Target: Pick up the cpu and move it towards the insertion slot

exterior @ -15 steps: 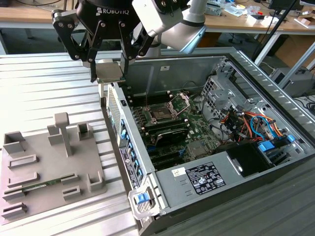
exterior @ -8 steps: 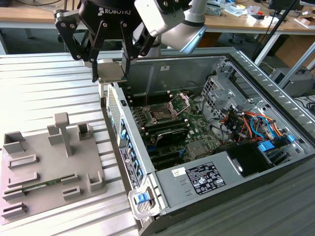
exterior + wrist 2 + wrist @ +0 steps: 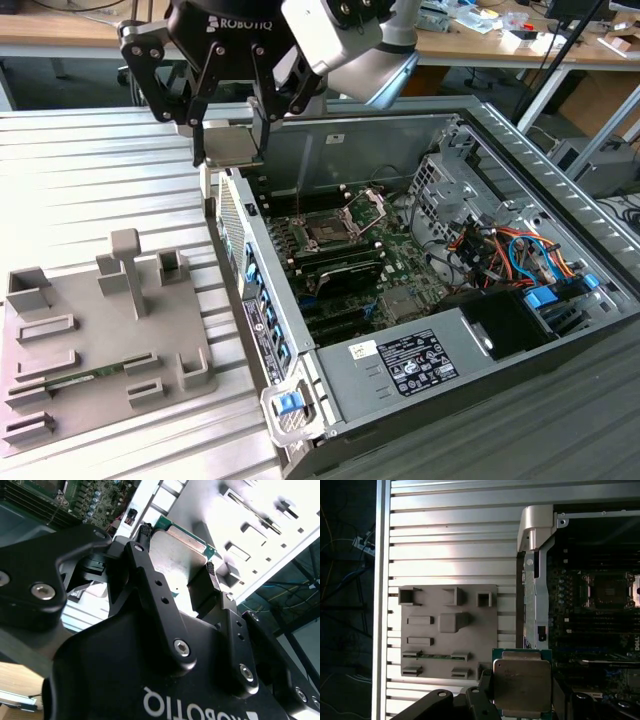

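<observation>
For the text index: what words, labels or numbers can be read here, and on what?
White brand lettering on the gripper: a logo, not transcribed.
White label on the power supply: print too small to read.
The cpu, held in the gripper: no readable marking.

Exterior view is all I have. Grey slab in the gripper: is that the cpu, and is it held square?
Observer: Yes. In the second wrist view the gripper clamps the cpu, with its fingers on two opposite edges. A green board edge shows around the metal top.
Operator: Is it lined up with the insertion slot?
Observer: No. In the first wrist view the cpu overlaps the case wall. The insertion slot shows well apart from it, uncovered.
</observation>
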Tool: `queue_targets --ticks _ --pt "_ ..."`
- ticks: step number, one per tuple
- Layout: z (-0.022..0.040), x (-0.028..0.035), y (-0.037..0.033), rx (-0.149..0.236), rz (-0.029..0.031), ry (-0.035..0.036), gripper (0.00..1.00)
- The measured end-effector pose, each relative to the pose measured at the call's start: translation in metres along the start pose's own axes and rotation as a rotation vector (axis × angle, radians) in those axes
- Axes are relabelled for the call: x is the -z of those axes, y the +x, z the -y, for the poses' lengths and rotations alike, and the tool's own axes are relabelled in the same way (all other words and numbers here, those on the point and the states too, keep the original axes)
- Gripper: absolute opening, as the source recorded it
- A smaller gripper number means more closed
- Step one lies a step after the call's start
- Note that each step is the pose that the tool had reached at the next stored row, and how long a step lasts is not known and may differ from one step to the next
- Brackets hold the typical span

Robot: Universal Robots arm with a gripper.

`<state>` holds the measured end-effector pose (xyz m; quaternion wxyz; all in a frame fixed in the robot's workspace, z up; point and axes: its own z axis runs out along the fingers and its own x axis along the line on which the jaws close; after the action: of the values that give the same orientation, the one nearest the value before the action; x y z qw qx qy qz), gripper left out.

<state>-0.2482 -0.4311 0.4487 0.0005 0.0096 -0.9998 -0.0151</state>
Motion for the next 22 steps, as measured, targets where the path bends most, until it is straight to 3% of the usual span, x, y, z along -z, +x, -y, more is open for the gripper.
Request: queue_targets --ticks 22 --pt "0.0002 -0.0004 -0.0115 0.0 0.0 0.0 0.55"
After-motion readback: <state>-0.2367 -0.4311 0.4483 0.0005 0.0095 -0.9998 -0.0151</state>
